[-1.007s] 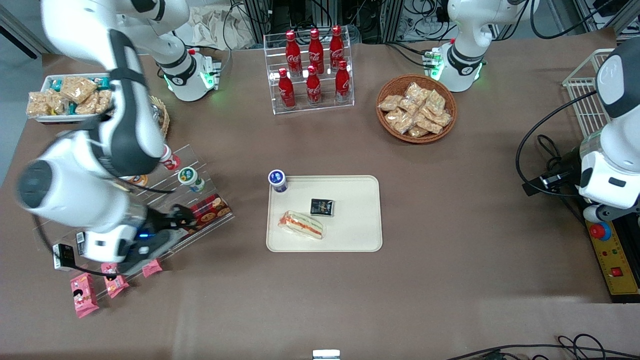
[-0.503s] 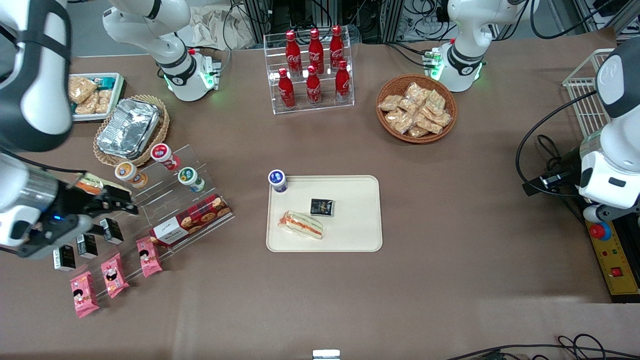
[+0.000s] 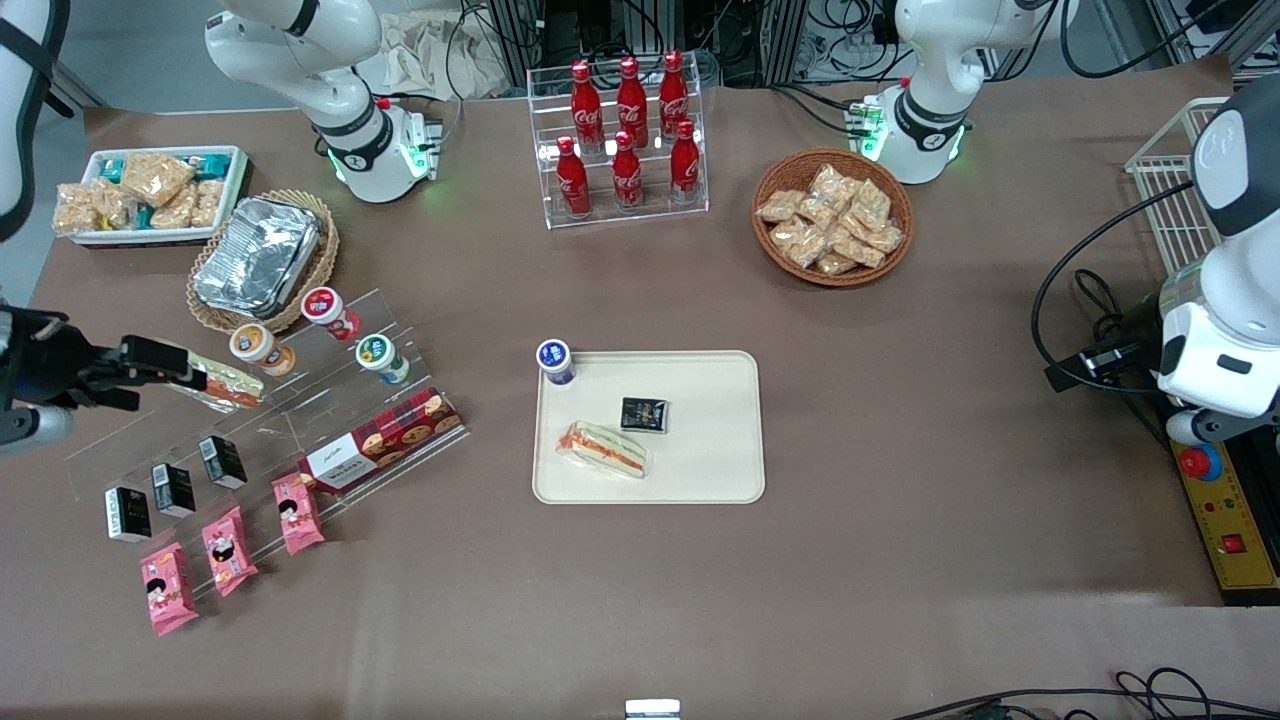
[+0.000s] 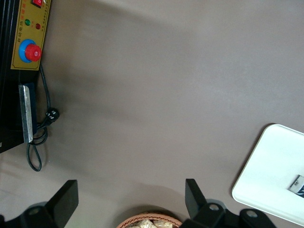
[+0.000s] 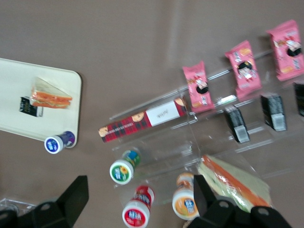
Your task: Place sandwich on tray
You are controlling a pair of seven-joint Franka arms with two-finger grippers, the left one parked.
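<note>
The sandwich [image 3: 603,449], a small wedge in clear film with orange-red filling and a pale green edge, lies on the cream-beige tray [image 3: 710,460] near the table's middle. Both also show in the right wrist view: the sandwich [image 5: 50,94] and the tray [image 5: 12,90]. A corner of the tray [image 4: 275,166] shows in the left wrist view. My right gripper [image 3: 150,370] is high above the working arm's end of the table, beside the acrylic display and far from the tray. In the right wrist view my gripper [image 5: 140,192] is open and empty.
A longer striped wrapped sandwich [image 3: 225,381] lies on the acrylic display with cups [image 3: 378,357], a cookie box [image 3: 385,438], black cartons [image 3: 175,489] and pink packets [image 3: 225,562]. A yoghurt cup [image 3: 555,361] and black packet [image 3: 644,414] are at the tray. A bottle rack [image 3: 622,140], snack basket [image 3: 832,217], foil container [image 3: 258,256] and white bin [image 3: 150,192] stand farther back.
My right arm has swung away from over the display toward the working arm's end of the table, uncovering the display and the foil container. The sandwich and tray have not moved.
</note>
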